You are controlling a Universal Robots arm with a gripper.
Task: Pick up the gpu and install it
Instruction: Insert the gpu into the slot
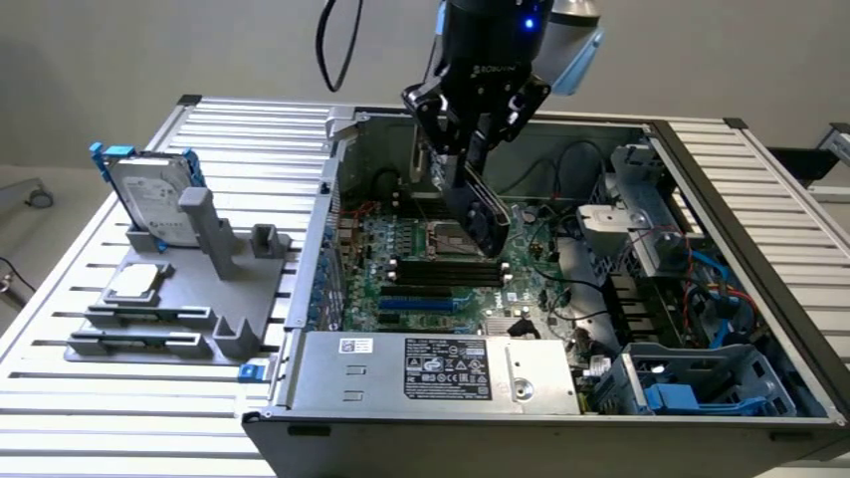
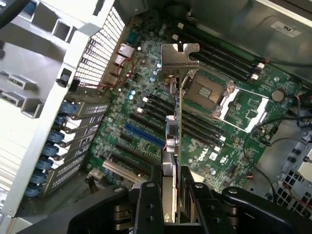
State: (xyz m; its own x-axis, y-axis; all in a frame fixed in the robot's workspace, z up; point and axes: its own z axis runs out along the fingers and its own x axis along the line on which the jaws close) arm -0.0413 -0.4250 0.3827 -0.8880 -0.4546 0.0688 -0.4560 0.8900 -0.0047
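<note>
My gripper [image 1: 468, 149] hangs over the open computer case [image 1: 318, 249], shut on the gpu [image 1: 481, 214]. The card is held on edge and points down at the motherboard [image 1: 439, 269], well above its black slots, not seated in any of them. In the wrist view the gpu [image 2: 179, 61] is seen edge-on. Its silver bracket is at the far end, and the black fingers [image 2: 148, 204] clamp both of its faces. Beneath the card lie the long black slots and a blue slot [image 2: 144, 136], beside the CPU socket [image 2: 207, 92].
A grey stand [image 1: 219, 299] at the exterior view's left holds a silver hard drive with blue rails [image 1: 146, 189] and a small square chip [image 1: 137, 284]. Inside the case are a power supply [image 1: 439, 368], cables and drive cages [image 1: 664, 229].
</note>
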